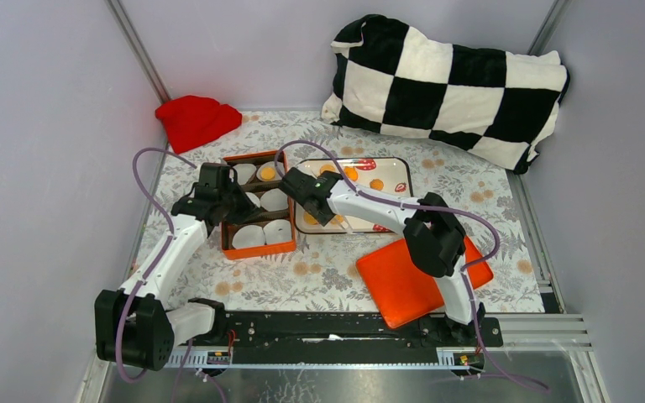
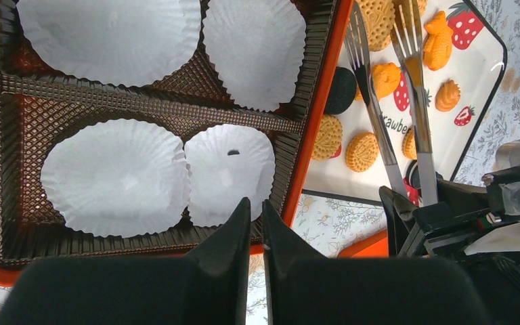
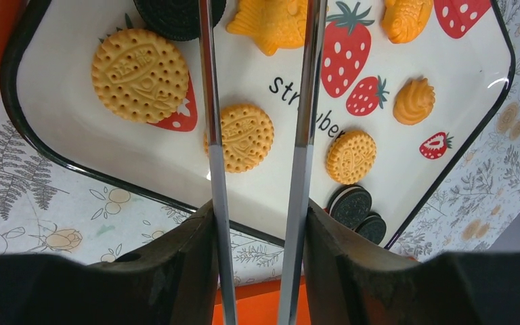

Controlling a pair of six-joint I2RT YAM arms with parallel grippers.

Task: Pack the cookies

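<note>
Orange-yellow round cookies (image 3: 246,137) and black cookies (image 3: 351,206) lie on a white strawberry tray (image 3: 142,156), along with fish-shaped biscuits. My right gripper (image 3: 257,210) is shut on metal tongs (image 3: 210,135), whose open blades hang over the tray's near left part (image 1: 403,168) on either side of one round cookie. The blade tips are out of view. My left gripper (image 2: 256,203) is shut and empty above the near right edge of the orange box (image 2: 318,115). The box holds white paper liners (image 2: 229,172), and one back liner holds a cookie (image 1: 267,173).
An orange lid (image 1: 411,281) lies at the front right, partly under the right arm. A red hat (image 1: 195,119) sits at the back left and a checkered pillow (image 1: 449,84) at the back right. The box and tray stand side by side.
</note>
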